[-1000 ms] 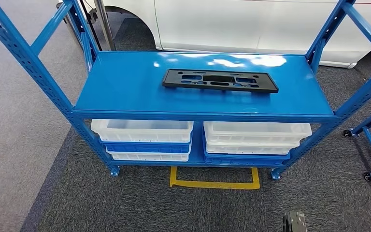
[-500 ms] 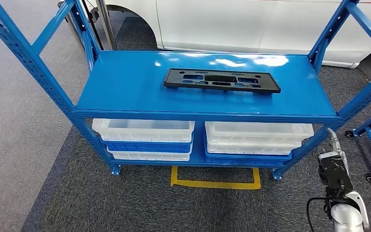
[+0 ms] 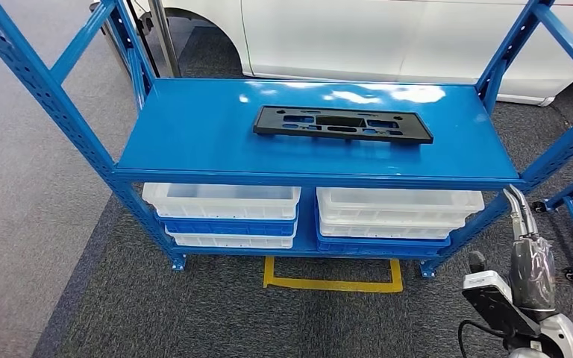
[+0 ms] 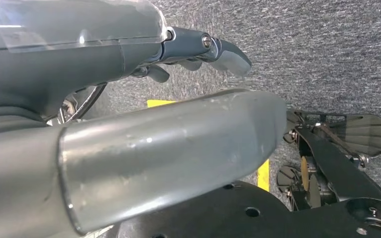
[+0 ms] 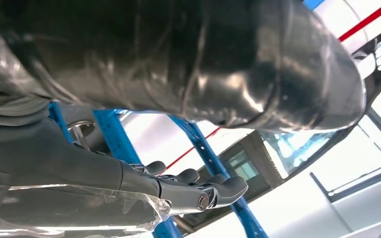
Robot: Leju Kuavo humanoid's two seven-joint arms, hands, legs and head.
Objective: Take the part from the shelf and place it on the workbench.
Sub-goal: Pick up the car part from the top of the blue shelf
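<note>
Head view: a flat black part (image 3: 342,124) is seen lying on the blue shelf (image 3: 194,134), right of centre in the upper half of the frame, touched by nothing. White and blue bins (image 3: 222,216) are stacked on the lower level. The right hand (image 3: 526,250) is raised at the lower right, beside the shelf's front post, fingers extended together and nothing held. The left hand (image 4: 129,99) is shown over grey carpet, fingers close together and nothing gripped.
</note>
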